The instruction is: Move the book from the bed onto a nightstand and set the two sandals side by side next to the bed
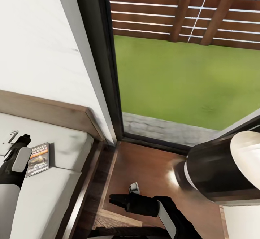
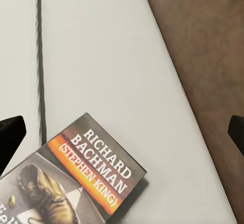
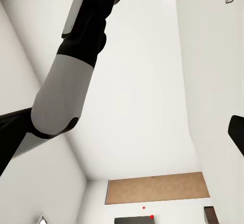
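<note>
from the head camera i looked down at a corner of the bedroom: the bed (image 1: 47,195) on my left, the nightstand (image 1: 144,170) to its right under a tall dark-framed window (image 1: 104,51), with green lawn and a wooden fence outside. the lamp (image 1: 220,166) on the nightstand loomed large at the right edge.

the book (image 1: 38,159) lay flat on the pale mattress near the headboard (image 1: 47,111), not yet lifted. my left tool (image 1: 14,147) hovered just beside it. in the left wrist camera the book (image 2: 76,178) showed its orange band and white author lettering, and the two dark fingertips (image 2: 10,137) stood wide apart at either edge of the picture, so i judged that tool open and holding nothing.

my right tool (image 1: 121,201) hung over the nightstand's glossy top, pointing toward the bed; i could not tell whether it was open or closed.

by my judgement the task had barely begun: the book was still on the bed, and both sandals remained to be found and placed.
</note>
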Robot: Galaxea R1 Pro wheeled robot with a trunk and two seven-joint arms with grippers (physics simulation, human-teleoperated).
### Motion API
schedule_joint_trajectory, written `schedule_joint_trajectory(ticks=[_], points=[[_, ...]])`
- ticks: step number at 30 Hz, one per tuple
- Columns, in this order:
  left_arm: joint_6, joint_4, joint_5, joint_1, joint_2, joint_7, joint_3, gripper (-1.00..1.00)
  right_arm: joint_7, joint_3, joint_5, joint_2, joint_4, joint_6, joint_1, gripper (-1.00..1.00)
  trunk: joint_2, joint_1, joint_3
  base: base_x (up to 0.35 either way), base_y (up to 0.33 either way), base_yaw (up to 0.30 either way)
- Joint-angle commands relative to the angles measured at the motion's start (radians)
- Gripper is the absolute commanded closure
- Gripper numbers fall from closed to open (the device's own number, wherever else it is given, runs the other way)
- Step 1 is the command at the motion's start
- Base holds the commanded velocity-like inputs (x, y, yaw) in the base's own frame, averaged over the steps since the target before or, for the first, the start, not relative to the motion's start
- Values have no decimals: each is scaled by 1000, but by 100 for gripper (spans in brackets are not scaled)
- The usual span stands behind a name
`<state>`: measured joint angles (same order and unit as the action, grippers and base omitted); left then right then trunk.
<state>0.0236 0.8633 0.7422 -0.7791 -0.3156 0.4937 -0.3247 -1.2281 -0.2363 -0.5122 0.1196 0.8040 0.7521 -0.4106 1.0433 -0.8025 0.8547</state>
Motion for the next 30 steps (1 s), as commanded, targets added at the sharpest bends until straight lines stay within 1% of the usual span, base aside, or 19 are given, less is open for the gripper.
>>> schedule_joint_trajectory(ticks=[1, 13, 26, 30], points=[[2, 1, 9, 0, 0, 3, 1, -100, 0, -2, -6, 0, 0, 7, 0, -100, 8, -4, 4, 0, 0, 0], [4, 1, 9, 0, 0, 3, 2, -100, 0, -1, -6, 0, 0, 7, 0, -100, 92, -50, 41, 0, 0, 0], [4, 1, 9, 0, 0, 3, 3, -100, 1, -1, -6, 0, 0, 7, 0, -100, 92, -50, 41, 0, 0, 0], [4, 1, 9, 0, 0, 3, 3, -100, 1, -1, -6, 0, 0, 7, 0, -100, 120, -65, 54, 0, 0, 0]])
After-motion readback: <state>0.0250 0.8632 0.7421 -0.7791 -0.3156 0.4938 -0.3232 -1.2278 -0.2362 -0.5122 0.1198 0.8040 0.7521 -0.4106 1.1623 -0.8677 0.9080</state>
